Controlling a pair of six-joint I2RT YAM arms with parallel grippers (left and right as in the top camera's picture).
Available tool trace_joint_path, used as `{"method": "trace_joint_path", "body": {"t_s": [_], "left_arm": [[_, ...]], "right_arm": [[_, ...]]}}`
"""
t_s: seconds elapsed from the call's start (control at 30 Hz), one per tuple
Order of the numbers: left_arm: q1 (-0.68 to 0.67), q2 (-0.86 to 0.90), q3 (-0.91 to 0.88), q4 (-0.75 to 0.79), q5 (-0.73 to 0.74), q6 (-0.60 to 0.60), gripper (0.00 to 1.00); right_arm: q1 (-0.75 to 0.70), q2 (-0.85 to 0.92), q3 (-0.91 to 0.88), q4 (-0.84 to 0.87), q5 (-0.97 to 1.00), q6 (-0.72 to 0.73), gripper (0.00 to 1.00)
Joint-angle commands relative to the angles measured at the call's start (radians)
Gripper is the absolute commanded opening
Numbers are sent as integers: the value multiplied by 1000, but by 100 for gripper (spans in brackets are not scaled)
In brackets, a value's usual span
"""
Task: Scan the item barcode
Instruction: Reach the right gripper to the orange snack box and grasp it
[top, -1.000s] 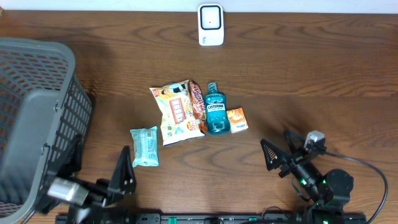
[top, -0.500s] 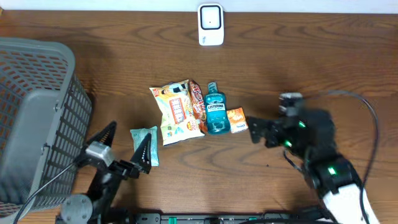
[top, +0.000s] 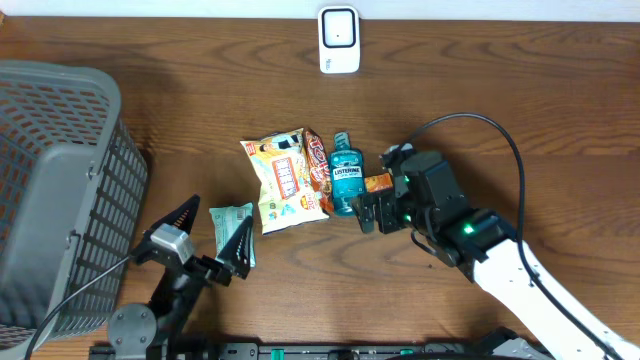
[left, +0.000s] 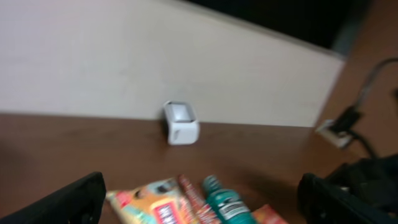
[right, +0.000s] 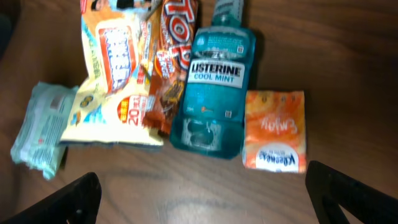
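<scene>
Several items lie together mid-table: a snack bag (top: 283, 180) (right: 115, 68), a red candy bar (top: 318, 160), a teal Listerine bottle (top: 348, 180) (right: 214, 87), an orange Kleenex pack (top: 379, 184) (right: 275, 130) and a pale green wipes pack (top: 230, 228) (right: 43, 127). The white scanner (top: 339, 40) (left: 181, 122) stands at the far edge. My right gripper (top: 378, 213) (right: 211, 199) hovers open just in front of the bottle and Kleenex pack, holding nothing. My left gripper (top: 212, 232) (left: 199, 196) is open near the wipes pack, empty. A barcode can be made out on the wipes pack.
A large grey mesh basket (top: 60, 190) fills the left side of the table. A pale wall runs behind the scanner. The right arm's black cable (top: 505, 150) loops over the table on the right.
The right arm has swung from the front right corner up and left to the items. The left arm has lowered and shifted slightly right, near the wipes pack. Both grippers stayed open.
</scene>
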Motion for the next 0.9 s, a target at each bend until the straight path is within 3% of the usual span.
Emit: {"method": "trace_joint_path", "body": {"t_s": [0.0, 0.23, 0.4, 0.6, 0.7, 0.87], "left_arm": [[-2, -2, -53, 2, -134, -21, 98], [-2, -2, -120, -36, -158, -20, 98], [-2, -2, -120, -84, -158, -20, 98], [-2, -1, -121, -143, -158, -20, 98], [-2, -2, -120, -171, -158, -20, 98], [-2, -1, -120, -178, -158, -21, 98]], "right_arm": [[3, 35, 17, 43, 73, 88, 99], [-1, 146, 17, 57, 212, 171, 86], [-29, 171, 17, 14, 212, 263, 61], [-116, 172, 16, -110, 142, 595, 61], [-148, 187, 14, -88, 40, 727, 61], [-146, 240, 14, -54, 4, 835, 55]]}}
